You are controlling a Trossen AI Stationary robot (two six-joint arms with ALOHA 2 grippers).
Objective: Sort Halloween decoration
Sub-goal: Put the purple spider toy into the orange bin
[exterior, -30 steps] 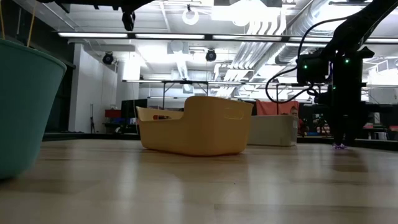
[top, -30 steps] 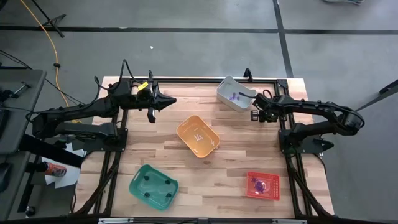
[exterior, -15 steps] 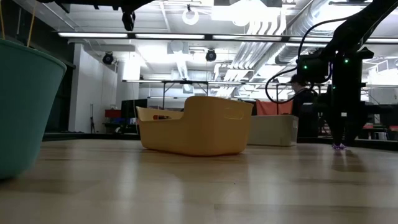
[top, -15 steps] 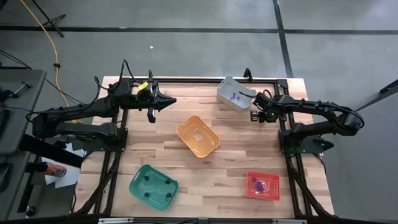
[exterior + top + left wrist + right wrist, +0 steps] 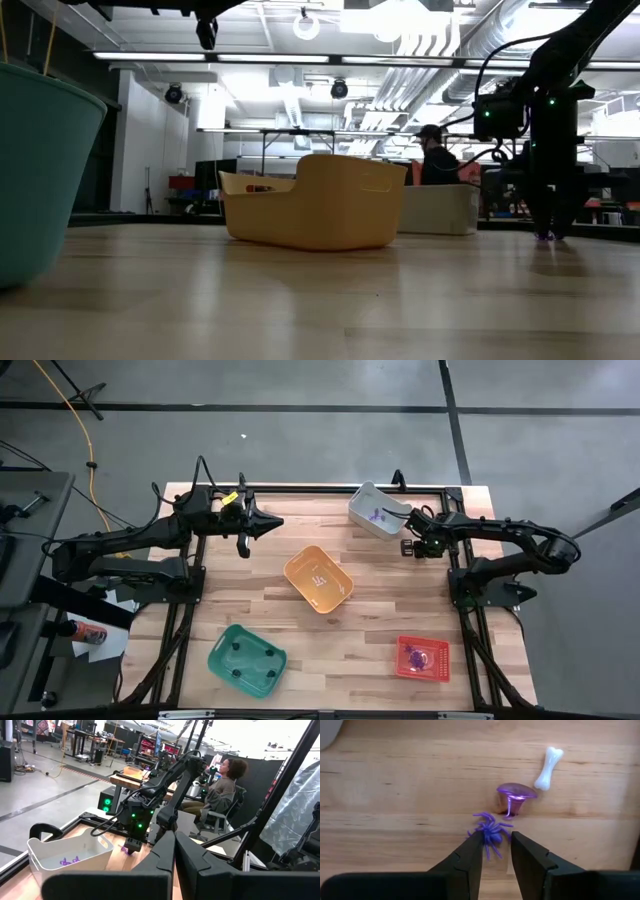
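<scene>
a small purple plastic spider is lying on the pale wooden counter in the lower middle of the right wrist picture, its body sitting between the two dark fingers of the right gripper. the fingers are standing narrowly apart on either side of the spider, and whether they are already pressing on it is hard to tell. just above it in that picture a purple mushroom-shaped trinket is standing on the boards, and a small white plastic bone is lying up and to the right of that.

in the high view the right gripper is working in the upper right of the counter, just below the white rectangular plastic bin, which is already holding purple pieces. that looks like the likely home for the spider.

to do this step well, the fingers should be pinching the body rather than the thin legs, which would probably slip or bend. the lift should be going straight up, so the mushroom trinket close by is not being knocked.

the left gripper is waiting shut in the upper left of the counter. the orange bin, green bin and red bin are lying lower in the frame.
</scene>
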